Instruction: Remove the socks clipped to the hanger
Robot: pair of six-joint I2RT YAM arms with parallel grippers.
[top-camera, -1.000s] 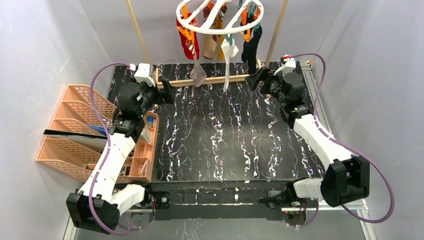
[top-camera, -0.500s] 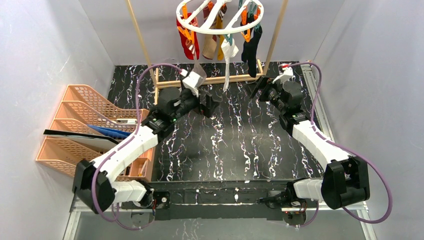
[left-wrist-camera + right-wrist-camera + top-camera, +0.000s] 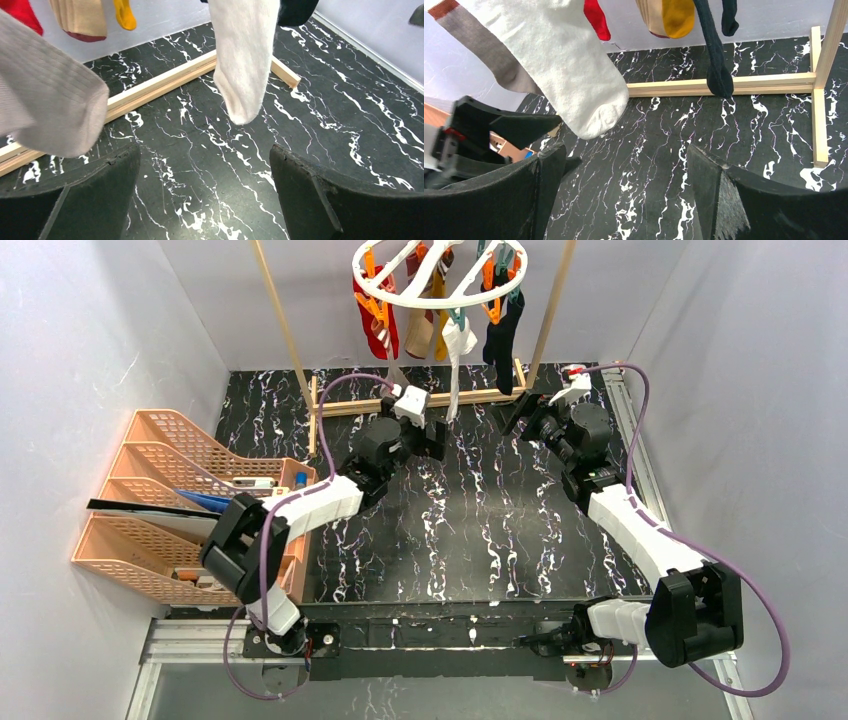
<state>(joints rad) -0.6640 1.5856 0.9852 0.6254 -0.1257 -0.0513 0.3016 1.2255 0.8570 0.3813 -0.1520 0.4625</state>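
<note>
The socks (image 3: 458, 340) still hang on the hanger (image 3: 420, 302), but the left gripper (image 3: 432, 432), spread wide, just swung in under them.

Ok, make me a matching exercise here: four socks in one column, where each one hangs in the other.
1. red sock
2. black sock
3. white sock
4. grey sock

A. closest to the left claw, above one finger
B. left side of the hanger
C. right side of the hanger, by the wooden post
D. straight ahead of the open left claw, framed between its fingers

Pairs: 1-B, 2-C, 3-D, 4-A
</note>
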